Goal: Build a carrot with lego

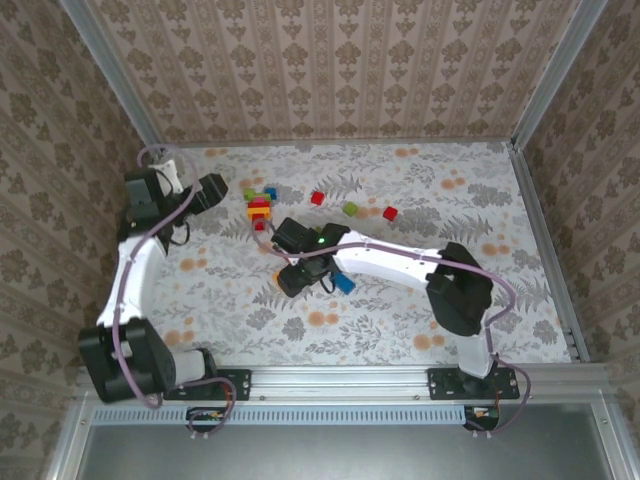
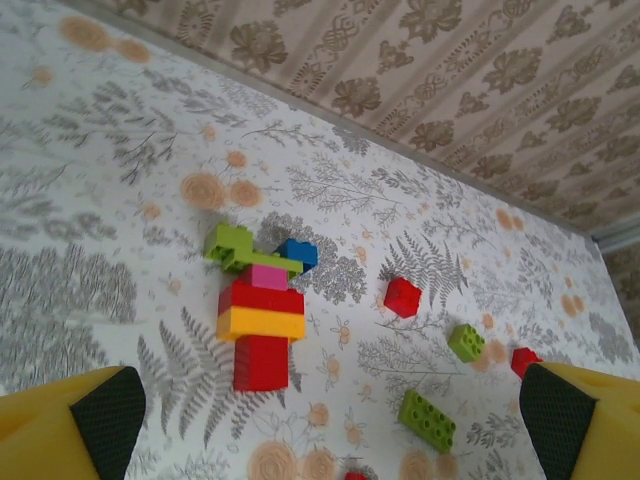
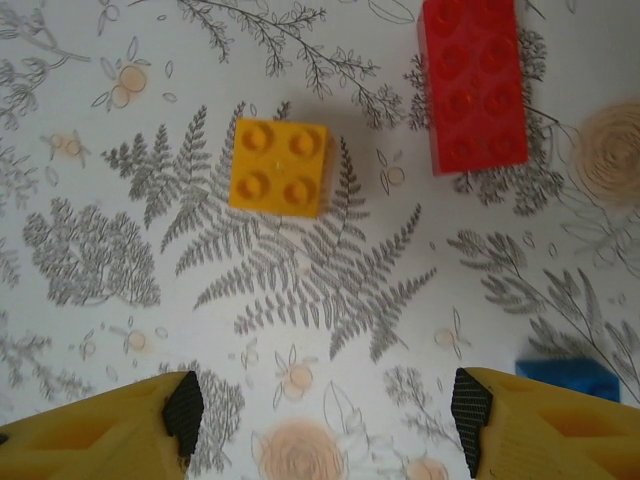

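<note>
Floral tabletop (image 3: 120,330): right gripper (image 3: 327,415) partly open, empty; square orange brick (image 3: 278,167) lies ahead, slightly off its centreline. Left gripper (image 2: 335,415) fully open, empty, farther away.

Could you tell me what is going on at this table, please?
Two robot arms are building a carrot from small plastic lego bricks. The left gripper hangs open near a partly built stack of red, yellow, magenta, green and blue bricks, holding nothing. The right gripper is open too, hovering close to a loose orange square brick that lies beside a red oblong brick.
</note>
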Action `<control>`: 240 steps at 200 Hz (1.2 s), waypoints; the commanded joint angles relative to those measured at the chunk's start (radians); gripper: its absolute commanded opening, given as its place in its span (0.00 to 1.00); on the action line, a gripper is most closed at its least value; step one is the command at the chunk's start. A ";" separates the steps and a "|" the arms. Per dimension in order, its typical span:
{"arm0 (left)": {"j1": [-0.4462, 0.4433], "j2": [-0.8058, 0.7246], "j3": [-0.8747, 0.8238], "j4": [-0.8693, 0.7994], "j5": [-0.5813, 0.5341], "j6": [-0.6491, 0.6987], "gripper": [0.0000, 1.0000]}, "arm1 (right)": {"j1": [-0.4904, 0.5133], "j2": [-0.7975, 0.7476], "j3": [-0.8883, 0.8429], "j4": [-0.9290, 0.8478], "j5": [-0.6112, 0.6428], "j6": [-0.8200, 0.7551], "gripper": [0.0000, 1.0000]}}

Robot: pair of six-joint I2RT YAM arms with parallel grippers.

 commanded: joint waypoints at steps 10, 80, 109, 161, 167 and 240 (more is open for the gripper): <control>-0.034 -0.141 -0.088 -0.046 -0.203 -0.077 1.00 | 0.013 0.115 0.109 -0.039 0.026 -0.004 0.70; -0.020 -0.171 -0.095 -0.210 -0.264 0.020 1.00 | 0.019 0.268 0.271 -0.074 0.011 0.008 0.70; 0.042 -0.143 -0.108 -0.211 -0.232 0.022 1.00 | 0.018 0.320 0.339 -0.108 0.006 0.006 0.67; 0.118 -0.115 -0.119 -0.185 -0.169 0.011 1.00 | 0.018 0.384 0.418 -0.158 0.019 0.004 0.50; 0.121 -0.111 -0.118 -0.185 -0.167 0.011 1.00 | 0.016 0.382 0.418 -0.162 0.020 0.002 0.48; 0.134 -0.095 -0.123 -0.171 -0.150 0.010 1.00 | 0.026 0.140 0.156 -0.090 0.063 0.035 0.34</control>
